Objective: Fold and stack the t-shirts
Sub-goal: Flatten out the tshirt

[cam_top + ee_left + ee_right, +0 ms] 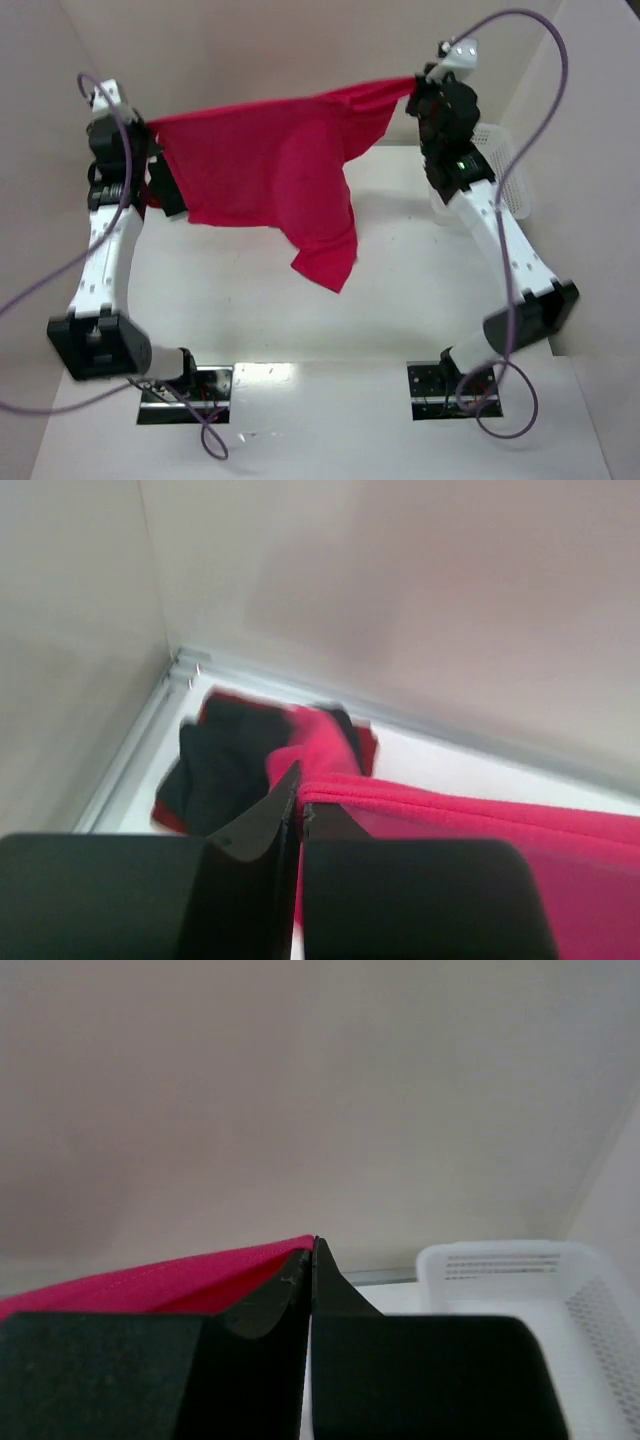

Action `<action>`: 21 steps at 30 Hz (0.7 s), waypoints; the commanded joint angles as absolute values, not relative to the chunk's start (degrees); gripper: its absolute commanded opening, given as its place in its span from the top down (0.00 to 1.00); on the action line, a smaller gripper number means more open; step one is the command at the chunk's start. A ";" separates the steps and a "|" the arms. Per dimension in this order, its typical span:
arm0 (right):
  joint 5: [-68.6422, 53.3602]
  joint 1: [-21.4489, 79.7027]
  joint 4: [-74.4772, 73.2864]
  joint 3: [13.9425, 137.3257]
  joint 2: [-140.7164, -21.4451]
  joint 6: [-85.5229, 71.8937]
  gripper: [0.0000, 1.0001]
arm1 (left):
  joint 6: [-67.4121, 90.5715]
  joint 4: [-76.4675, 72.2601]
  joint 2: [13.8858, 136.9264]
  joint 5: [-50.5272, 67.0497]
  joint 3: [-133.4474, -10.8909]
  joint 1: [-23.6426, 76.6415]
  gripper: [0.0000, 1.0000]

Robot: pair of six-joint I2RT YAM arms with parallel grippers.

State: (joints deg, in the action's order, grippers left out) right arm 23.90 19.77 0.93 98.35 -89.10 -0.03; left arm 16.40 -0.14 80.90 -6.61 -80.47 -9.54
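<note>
Lab test enclosure: plain panel walls (250, 45) around white table (240, 300).

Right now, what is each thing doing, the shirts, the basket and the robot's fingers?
pink t-shirt: held in the air, stretched wide, one part drooping.
black t-shirt: folded in the far left corner.
darker red t-shirt: lying under the black one.
white basket: upright, nothing seen inside.
left fingers: shut on the pink t-shirt.
right fingers: shut on the pink t-shirt.
</note>
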 commanded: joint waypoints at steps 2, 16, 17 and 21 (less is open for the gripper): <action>27.07 19.50 0.98 92.56 -69.27 6.14 1.00 | 15.12 2.54 59.19 -7.38 -75.07 -10.37 1.00; 25.13 20.57 -7.66 93.44 -57.74 2.20 1.00 | 17.84 17.66 42.44 -8.61 -77.35 -9.23 1.00; 27.57 20.57 -7.12 90.21 -58.27 1.68 1.00 | 18.45 18.19 43.41 -8.61 -76.82 -9.23 1.00; 30.59 20.57 -5.81 81.06 -61.34 -1.84 1.00 | 21.26 16.71 46.40 -8.61 -70.86 -9.23 1.00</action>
State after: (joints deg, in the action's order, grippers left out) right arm 21.98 21.34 -6.63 87.37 -57.58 0.47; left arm 18.41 15.75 43.31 -2.85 -75.46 -8.49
